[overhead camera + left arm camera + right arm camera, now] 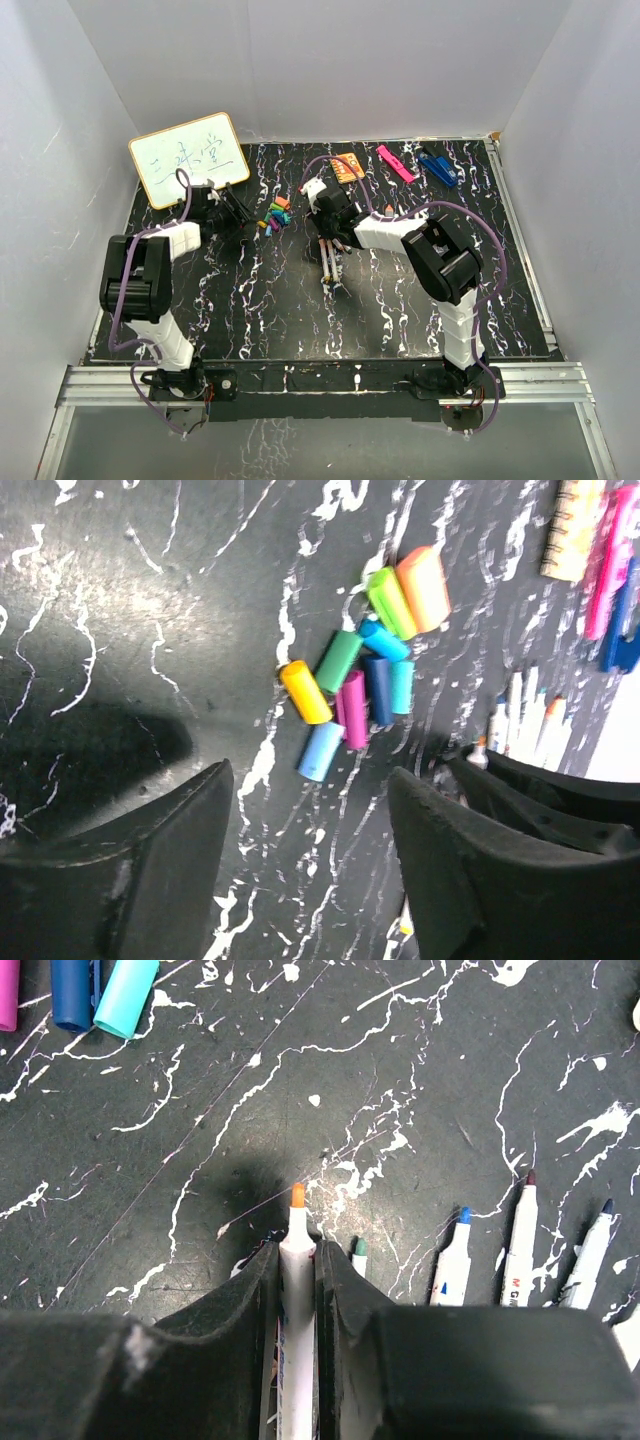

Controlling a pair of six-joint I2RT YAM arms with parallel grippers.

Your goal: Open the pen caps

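Several loose pen caps in yellow, green, teal, pink, blue and orange lie in a heap on the black marbled table. My left gripper hovers just short of the heap, open, with nothing between its fingers; from above it sits left of the caps. My right gripper is shut on a white pen whose bare orange tip pokes out past the fingertips. Other uncapped pens lie side by side to its right, seen from above as a bundle below the right gripper.
A small whiteboard leans at the back left. An orange card, a pink clip and a blue clip lie along the back edge. White walls close in three sides of the table.
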